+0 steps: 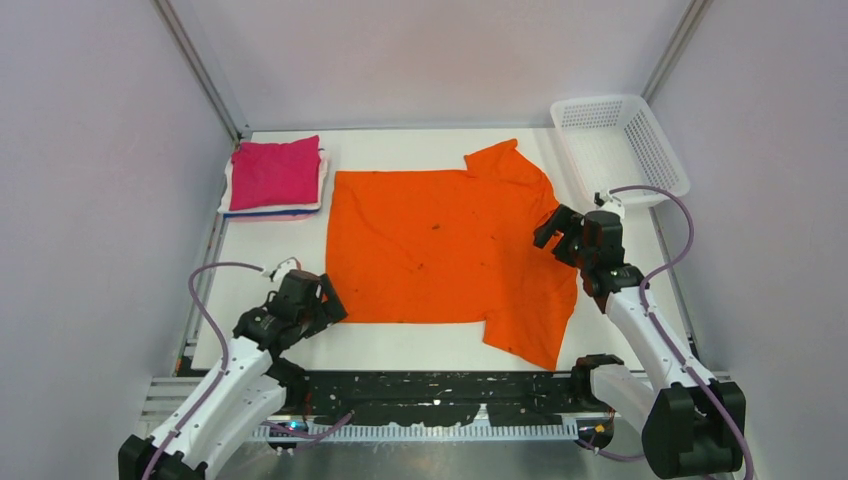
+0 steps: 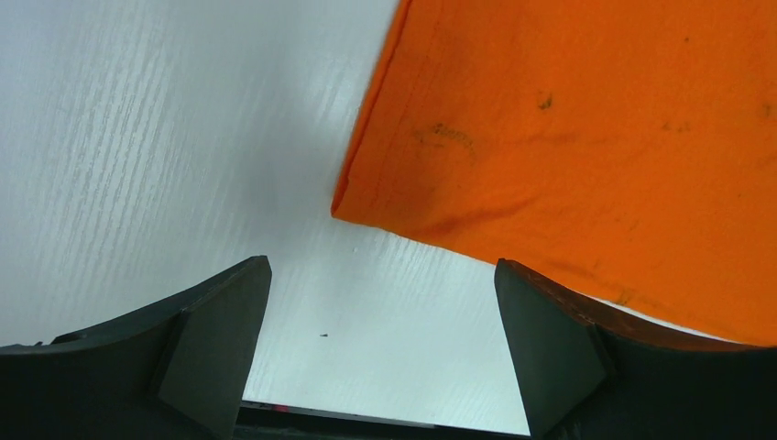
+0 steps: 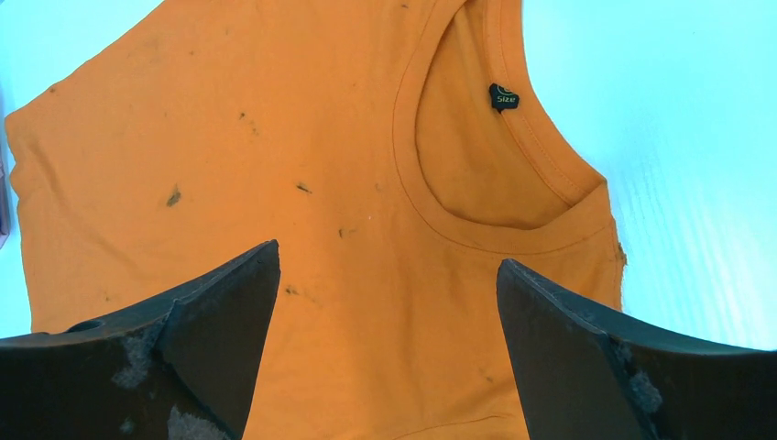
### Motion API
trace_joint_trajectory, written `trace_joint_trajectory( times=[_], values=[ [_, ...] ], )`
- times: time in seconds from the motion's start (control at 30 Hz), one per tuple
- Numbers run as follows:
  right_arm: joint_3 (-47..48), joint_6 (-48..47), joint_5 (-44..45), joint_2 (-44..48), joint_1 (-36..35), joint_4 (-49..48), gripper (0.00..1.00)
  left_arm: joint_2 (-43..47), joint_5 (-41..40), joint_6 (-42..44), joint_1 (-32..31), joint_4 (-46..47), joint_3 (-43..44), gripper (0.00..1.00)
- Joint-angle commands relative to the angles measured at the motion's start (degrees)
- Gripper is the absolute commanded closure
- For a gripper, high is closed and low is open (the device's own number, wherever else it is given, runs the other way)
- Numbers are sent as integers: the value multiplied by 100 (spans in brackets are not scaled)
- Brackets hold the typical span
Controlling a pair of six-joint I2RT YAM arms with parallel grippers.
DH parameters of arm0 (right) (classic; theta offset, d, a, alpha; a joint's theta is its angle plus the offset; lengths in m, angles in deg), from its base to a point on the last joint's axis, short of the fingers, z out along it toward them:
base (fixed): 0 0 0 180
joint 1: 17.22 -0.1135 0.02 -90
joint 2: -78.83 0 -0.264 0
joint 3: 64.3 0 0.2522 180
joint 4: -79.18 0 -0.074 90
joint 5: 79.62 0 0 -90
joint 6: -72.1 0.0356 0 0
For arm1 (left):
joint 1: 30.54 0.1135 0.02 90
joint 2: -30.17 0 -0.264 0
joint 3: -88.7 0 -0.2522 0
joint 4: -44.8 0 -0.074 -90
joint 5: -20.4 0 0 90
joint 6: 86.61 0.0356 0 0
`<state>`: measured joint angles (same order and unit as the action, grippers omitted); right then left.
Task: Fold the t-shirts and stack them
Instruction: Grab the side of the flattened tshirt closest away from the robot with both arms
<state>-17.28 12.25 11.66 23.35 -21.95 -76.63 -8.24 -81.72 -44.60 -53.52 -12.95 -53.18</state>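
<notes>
An orange t-shirt (image 1: 440, 250) lies spread flat in the middle of the white table, its sleeves at the right side. A folded magenta-pink t-shirt (image 1: 275, 172) tops a small stack at the back left, with white and blue cloth edges under it. My left gripper (image 1: 328, 305) hovers open by the shirt's near-left corner (image 2: 353, 206), nothing between its fingers. My right gripper (image 1: 553, 230) is open above the shirt's right part, near the collar (image 3: 495, 174) with its black size tag. Both pairs of jaws stand wide apart.
A white plastic lattice basket (image 1: 650, 150) stands at the back right corner. Grey walls close in the table on three sides. A black rail (image 1: 440, 390) runs along the near edge between the arm bases.
</notes>
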Motion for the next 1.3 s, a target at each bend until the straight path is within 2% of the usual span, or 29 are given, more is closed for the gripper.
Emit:
trace_joint_trajectory(
  times=[0.0,0.2,0.4,0.8,0.87,0.93,1.1,1.27],
  values=[
    [22,-26,83,108,0,-163,4,50,-467,-831,-13,389,-98,5],
    [30,-62,54,-21,-1,-108,5,-447,-600,-1122,-13,541,-179,17],
    [18,-37,167,-39,3,-51,5,-1141,-555,-1148,-14,847,-141,40],
    [3,15,304,-30,1,-23,5,-2039,-385,-1056,-18,1369,-82,68],
    [1,29,336,-38,3,-2,5,-2107,-332,-1004,-14,1389,-66,80],
    [7,38,357,-48,4,14,4,-2134,-308,-971,-13,1356,-46,100],
    [85,-61,406,-8,4,189,4,-1999,-265,-820,-13,1357,-43,100],
    [240,-24,414,192,-80,776,4,-1627,-383,-659,-14,1178,-19,100]
  ],
)
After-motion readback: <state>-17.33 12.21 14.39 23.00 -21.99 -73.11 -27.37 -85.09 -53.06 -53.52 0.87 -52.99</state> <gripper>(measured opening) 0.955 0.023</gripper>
